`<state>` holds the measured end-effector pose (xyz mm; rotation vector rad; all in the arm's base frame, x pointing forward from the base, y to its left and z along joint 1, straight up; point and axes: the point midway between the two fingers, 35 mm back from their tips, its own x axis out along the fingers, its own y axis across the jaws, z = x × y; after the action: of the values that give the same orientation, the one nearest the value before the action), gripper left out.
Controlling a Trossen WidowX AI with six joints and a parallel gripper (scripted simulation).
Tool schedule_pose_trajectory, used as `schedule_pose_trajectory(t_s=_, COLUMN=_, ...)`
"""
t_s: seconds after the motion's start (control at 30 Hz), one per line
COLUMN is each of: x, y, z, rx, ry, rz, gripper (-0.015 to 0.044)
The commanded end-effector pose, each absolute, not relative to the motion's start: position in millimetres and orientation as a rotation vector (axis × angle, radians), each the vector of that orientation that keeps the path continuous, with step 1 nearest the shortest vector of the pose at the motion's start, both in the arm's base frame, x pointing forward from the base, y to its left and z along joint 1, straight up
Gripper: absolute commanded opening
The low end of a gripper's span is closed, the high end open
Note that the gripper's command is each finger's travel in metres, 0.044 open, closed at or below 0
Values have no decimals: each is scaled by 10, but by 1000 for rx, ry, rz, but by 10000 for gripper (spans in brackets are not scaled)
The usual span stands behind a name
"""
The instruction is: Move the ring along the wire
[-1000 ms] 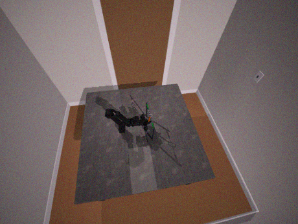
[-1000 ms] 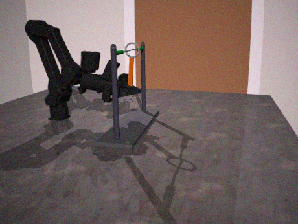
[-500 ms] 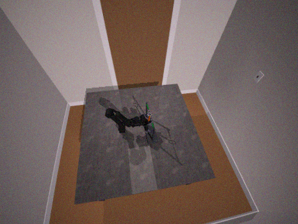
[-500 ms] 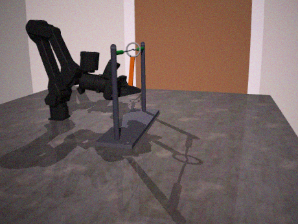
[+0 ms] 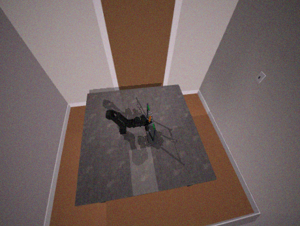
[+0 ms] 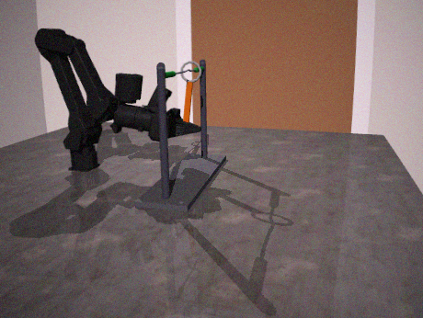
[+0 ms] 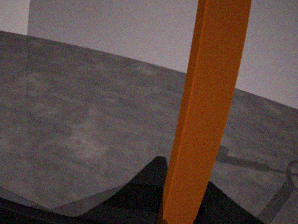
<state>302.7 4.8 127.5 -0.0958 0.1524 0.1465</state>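
Exterior view: my gripper is clamped on the lower end of the orange handle, fingers pinched narrow around it. Ring is up at wire height, wire through it, sitting close to the far post. Green wire section shows by the near post, another short green bit right at the far post. The two posts nearly line up from this angle, so I cannot tell exactly where along the wire the ring sits, or whether it's over green or grey.

Wrist view: handle runs up between my fingers, tilted a little, grip looks solid.

Top view: handle appears between the two green ends, too small to place it better.

Progress, my call: pick-up by the handle is done, ring is threaded and in transit. Which post is the goal I can't say from here. Left: get the ring onto the goal green part, let it hang, open up, back off so nothing touches. Posts stand on a grey base plate.
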Motion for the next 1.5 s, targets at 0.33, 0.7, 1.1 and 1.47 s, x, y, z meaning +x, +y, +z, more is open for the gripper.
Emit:
schedule_pose_trajectory(t_s=0.33, x=2901, y=244, z=1301, rx=-39, ry=223, rz=107, gripper=-150)
schedule_pose_trajectory(t_s=0.7, x=2890, y=390, z=1300, rx=-10, ry=223, rz=95, gripper=-150)
schedule_pose_trajectory(t_s=1.1, x=2883, y=519, z=1300, rx=-2, ry=220, rz=94, gripper=-150)
schedule_pose_trajectory(t_s=1.47, x=2876, y=630, z=1299, rx=-1, ry=218, rz=97, gripper=-150)
